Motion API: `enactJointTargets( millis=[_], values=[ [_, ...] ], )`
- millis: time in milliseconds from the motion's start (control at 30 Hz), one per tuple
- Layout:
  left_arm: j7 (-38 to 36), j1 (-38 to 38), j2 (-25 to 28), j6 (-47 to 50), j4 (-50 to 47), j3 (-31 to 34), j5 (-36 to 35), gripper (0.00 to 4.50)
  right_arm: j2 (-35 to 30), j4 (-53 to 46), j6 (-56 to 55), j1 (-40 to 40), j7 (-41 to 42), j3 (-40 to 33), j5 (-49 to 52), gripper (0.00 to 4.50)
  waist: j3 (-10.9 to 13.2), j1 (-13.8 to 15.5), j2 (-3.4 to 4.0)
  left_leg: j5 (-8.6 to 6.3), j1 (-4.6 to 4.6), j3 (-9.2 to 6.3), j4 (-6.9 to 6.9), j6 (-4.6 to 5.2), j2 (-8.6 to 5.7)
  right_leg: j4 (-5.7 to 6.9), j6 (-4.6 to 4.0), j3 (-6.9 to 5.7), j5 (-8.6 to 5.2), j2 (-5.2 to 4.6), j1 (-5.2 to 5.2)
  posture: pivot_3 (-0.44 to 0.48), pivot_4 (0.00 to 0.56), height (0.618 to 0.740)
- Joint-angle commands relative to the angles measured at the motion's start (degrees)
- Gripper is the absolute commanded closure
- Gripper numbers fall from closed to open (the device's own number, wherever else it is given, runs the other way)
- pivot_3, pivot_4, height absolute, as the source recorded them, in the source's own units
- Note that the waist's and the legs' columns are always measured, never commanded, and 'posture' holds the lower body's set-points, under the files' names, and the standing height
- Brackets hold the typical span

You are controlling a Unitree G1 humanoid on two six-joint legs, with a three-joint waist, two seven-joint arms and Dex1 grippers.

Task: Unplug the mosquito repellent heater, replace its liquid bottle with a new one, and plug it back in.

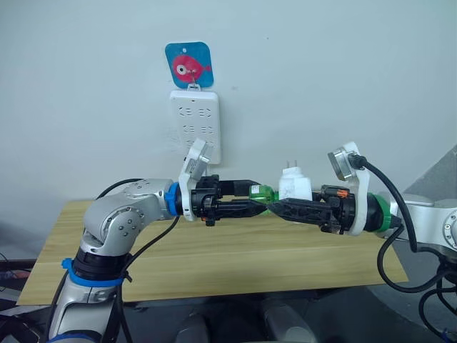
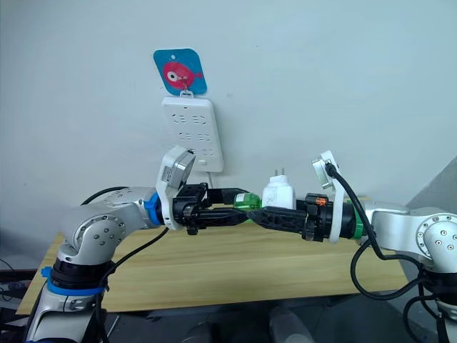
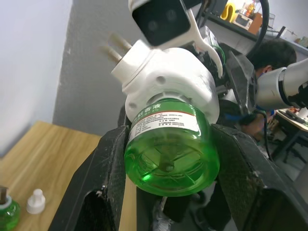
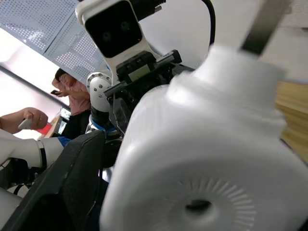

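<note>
The white mosquito repellent heater (image 1: 294, 184) is held in the air above the table, its two prongs pointing up, away from the power strip. My right gripper (image 1: 285, 204) is shut on it from the right. A green liquid bottle (image 3: 171, 154) with a white label has its neck in the heater's (image 3: 168, 82) underside. My left gripper (image 1: 263, 198) is shut on this bottle (image 1: 263, 191) from the left, one black finger (image 3: 103, 183) on each side. In the right wrist view the heater's (image 4: 207, 159) round vent hole faces the camera.
A white power strip (image 1: 195, 125) hangs on the wall under a blue fish hanger (image 1: 189, 64). The wooden table (image 1: 214, 264) lies below both arms. Another green bottle (image 3: 7, 214) and a small white cap (image 3: 35, 201) stand on it. People (image 4: 72, 96) are in the background.
</note>
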Motion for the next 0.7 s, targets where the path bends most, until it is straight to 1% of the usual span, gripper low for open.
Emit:
enactJointTargets(
  millis=[33,167,233,333,400,500,533,600,700],
  values=[
    [2.26,0.00,-1.49,-1.97,0.11,1.79,0.40,2.19,-1.16,-1.59,0.75,-1.67,2.35,-0.91,1.00,0.00,-0.01,0.06,0.00,0.00,0.00,0.00,0.01,0.00,0.00,0.00,0.00,0.00,0.00,0.00,0.01,-0.183,0.058,0.740],
    [4.55,-0.37,-3.37,-2.19,1.24,2.70,-0.23,2.19,-2.08,-3.09,1.51,-1.49,3.60,-0.90,0.00,0.00,-0.03,0.03,0.00,0.00,0.00,0.00,0.05,0.00,0.00,0.01,0.02,0.00,0.01,0.00,0.01,-0.184,0.056,0.740],
    [5.93,-0.75,-4.54,-2.32,2.16,3.40,-0.35,2.19,-3.23,-4.85,2.92,-1.20,5.90,-0.97,-3.01,0.00,-0.06,0.04,0.02,0.00,0.00,-0.01,0.07,0.00,0.00,0.02,0.02,-0.01,0.01,0.00,0.02,-0.190,0.054,0.740],
    [7.63,-1.42,-5.83,-2.53,3.60,4.31,-0.66,2.19,-5.08,-9.13,3.89,0.84,10.82,-1.13,-11.85,0.00,-0.15,0.10,-0.02,0.00,-0.02,-0.03,0.10,0.00,0.00,0.02,0.03,-0.02,0.02,0.00,0.02,-0.196,0.051,0.740],
    [8.24,-1.86,-6.20,-2.34,4.34,4.75,-1.06,2.19,-6.26,-12.44,2.77,3.54,15.56,-1.71,-18.93,0.00,-0.30,0.13,-0.11,0.00,-0.03,-0.04,0.11,0.00,0.00,0.01,0.04,-0.04,0.02,0.00,0.02,-0.196,0.051,0.740],
    [7.89,-2.15,-5.85,-1.53,4.79,5.02,-1.67,2.19,-7.52,-14.71,-0.52,9.01,20.67,-2.62,-29.23,0.53,-0.57,0.13,-0.13,0.00,-0.05,-0.09,0.12,0.00,0.00,0.01,0.04,-0.10,0.02,0.00,0.02,-0.205,0.047,0.740],
    [7.34,-2.32,-5.33,-0.81,4.99,5.17,-2.16,2.19,-7.39,-13.92,-4.60,11.73,22.69,-3.39,-35.64,0.91,-0.64,0.12,-0.13,0.00,-0.05,-0.09,0.12,0.00,-0.01,0.00,0.04,-0.11,0.02,0.00,0.03,-0.206,0.047,0.740],
    [5.35,-2.70,-3.68,1.15,5.18,5.25,-3.33,2.19,-8.08,-10.35,-9.40,14.06,26.31,-4.53,-44.26,1.66,-0.79,0.04,-0.12,0.00,-0.05,-0.10,0.21,0.00,-0.02,0.01,0.05,-0.13,0.02,0.00,0.06,-0.210,0.047,0.740],
    [2.17,-3.17,-0.96,3.84,5.25,4.83,-4.83,2.19,-9.32,-5.13,-13.11,12.86,32.25,-4.48,-51.67,2.83,-0.85,-0.47,0.00,0.00,-0.03,0.01,0.40,0.00,-0.02,0.02,0.16,-0.01,0.08,0.00,0.08,-0.216,0.047,0.740]
  ],
)
